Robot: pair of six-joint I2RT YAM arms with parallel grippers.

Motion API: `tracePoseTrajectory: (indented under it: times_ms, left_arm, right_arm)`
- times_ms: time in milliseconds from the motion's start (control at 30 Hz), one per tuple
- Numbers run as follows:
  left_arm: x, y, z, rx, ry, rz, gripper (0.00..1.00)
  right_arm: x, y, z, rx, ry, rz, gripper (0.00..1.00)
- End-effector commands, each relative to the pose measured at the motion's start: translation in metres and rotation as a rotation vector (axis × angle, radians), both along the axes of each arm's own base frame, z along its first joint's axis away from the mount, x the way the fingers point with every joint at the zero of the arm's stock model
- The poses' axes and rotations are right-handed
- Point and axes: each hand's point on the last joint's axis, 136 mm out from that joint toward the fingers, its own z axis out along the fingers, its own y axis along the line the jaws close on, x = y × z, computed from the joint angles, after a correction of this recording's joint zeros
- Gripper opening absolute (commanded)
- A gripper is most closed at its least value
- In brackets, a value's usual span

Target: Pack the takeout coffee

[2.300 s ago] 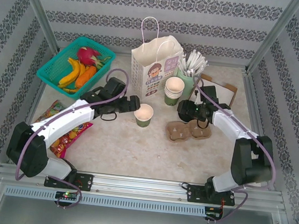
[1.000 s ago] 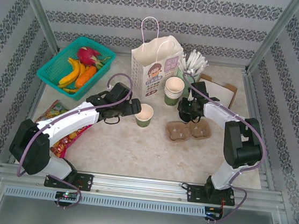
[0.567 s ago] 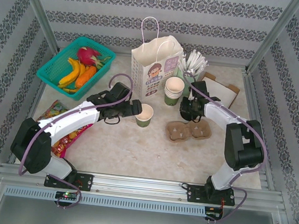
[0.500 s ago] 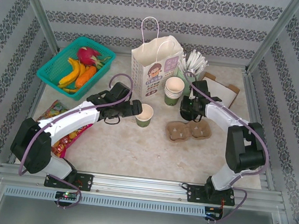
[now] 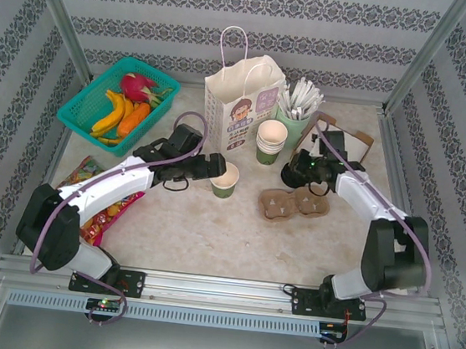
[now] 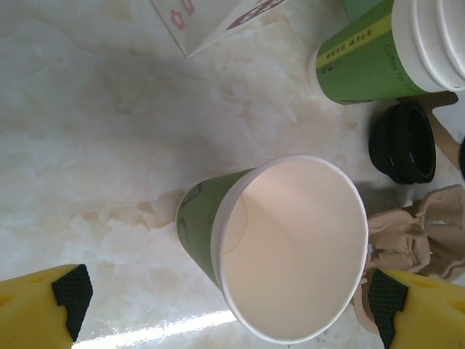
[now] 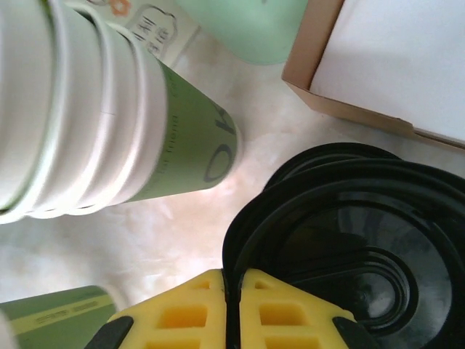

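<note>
Green and lidless, the small paper cup stands on the pale marbled tabletop near the white printed paper bag, flanked by the wide-spread yellow fingers of the left gripper; the right gripper is pinched tight on the rim of a round black plastic lid, beside the stack of cream-and-green cups.

- One paper bag out there.
- One teal basket; in it one dragon fruit, plus bananas too bunched to count.
- One stack of nested cups, and one lone green cup.
- One pulp tray, two wells.
- Black lids: at least two, nested.
- One cardboard box.
</note>
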Motion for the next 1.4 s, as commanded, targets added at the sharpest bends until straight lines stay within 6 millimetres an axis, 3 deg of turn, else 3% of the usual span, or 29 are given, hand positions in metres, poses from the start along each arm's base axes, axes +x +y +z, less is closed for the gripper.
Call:
tracePoseTrajectory:
  times_ms: [0,167,267,467,667,867,1033,1167,1367]
  left_arm:
    - [0.014,0.005,0.036,-0.049,-0.103,-0.063,0.99]
    - [0.024,0.003,0.064,-0.190,-0.176,-0.098,0.99]
    - [0.022,-0.017,0.088,-0.275,-0.235,-0.219,1.00]
    - [0.019,-0.036,0.135,-0.403,-0.349,-0.323,0.99]
    - [0.011,-0.049,0.175,-0.532,-0.410,-0.418,0.93]
    - [0.006,-0.047,0.193,-0.456,-0.434,-0.493,0.96]
    - [0.007,-0.043,0.198,-0.349,-0.415,-0.530,0.97]
    - [0.010,-0.043,0.196,-0.289,-0.386,-0.572,0.93]
    - [0.013,-0.040,0.190,-0.203,-0.381,-0.608,0.91]
  right_arm:
    - [-0.008,0.012,0.040,0.225,-0.018,-0.024,0.10]
    - [-0.021,0.021,0.086,0.307,-0.104,0.021,0.10]
    - [-0.024,0.030,0.116,0.338,-0.210,0.088,0.09]
    - [-0.034,0.066,0.163,0.357,-0.411,0.275,0.08]
    - [-0.049,0.104,0.203,0.372,-0.597,0.470,0.07]
    - [-0.069,0.135,0.214,0.195,-0.803,0.707,0.06]
    - [-0.087,0.157,0.204,-0.181,-1.017,0.908,0.05]
    - [-0.086,0.167,0.200,-0.339,-1.070,0.980,0.05]
    - [-0.082,0.179,0.203,-0.402,-1.103,1.012,0.05]
